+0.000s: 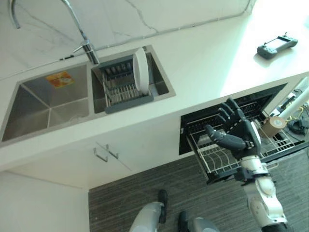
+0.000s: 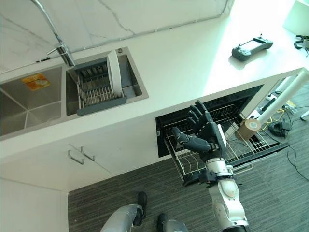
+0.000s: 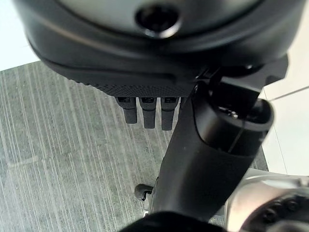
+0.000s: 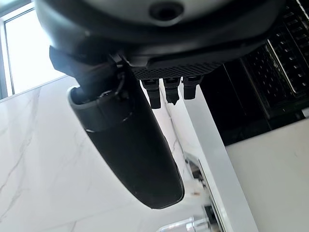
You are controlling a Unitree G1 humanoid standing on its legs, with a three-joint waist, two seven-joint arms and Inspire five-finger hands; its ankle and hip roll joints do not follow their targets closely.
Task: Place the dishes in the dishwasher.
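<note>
Nearest the robot, the right hand (image 1: pixel 239 134) is raised above the pulled-out dishwasher rack (image 1: pixel 219 159), palm turned inward. Its fingers (image 1: pixel 227 110) are straight and spread and its thumb stands apart, so it holds nothing. That looks like a hand in transit, not one busy at the rack. The left hand (image 3: pixel 149 104) shows in its own wrist view hanging over the striped floor (image 3: pixel 58 154), fingers straight and relaxed, also empty. It seems idle.

The rack is a wire basket drawn out of the dark dishwasher (image 2: pixel 227 104) opening under the counter (image 2: pixel 159 101). It stands extended, probably so a dish can be lowered in from above. What it already carries is hard to make out. A brown roll (image 2: pixel 250 128), perhaps tape, sits at its right end.

Further off, the only dish in plain sight is a white plate (image 1: pixel 140 70). It stands on edge in a grey drying rack (image 1: pixel 123 89) set into the smaller basin of the steel sink (image 1: pixel 48 104). Upright in the slots, it offers a rim for a pinch from above. It is well apart from both hands, so the job looks barely begun for this plate.

A curved tap (image 1: pixel 79 34) rises behind the sink against a pale marbled wall. At the counter's far right lies a dark handheld controller (image 2: pixel 252 47). The floor below is grey and striped.
</note>
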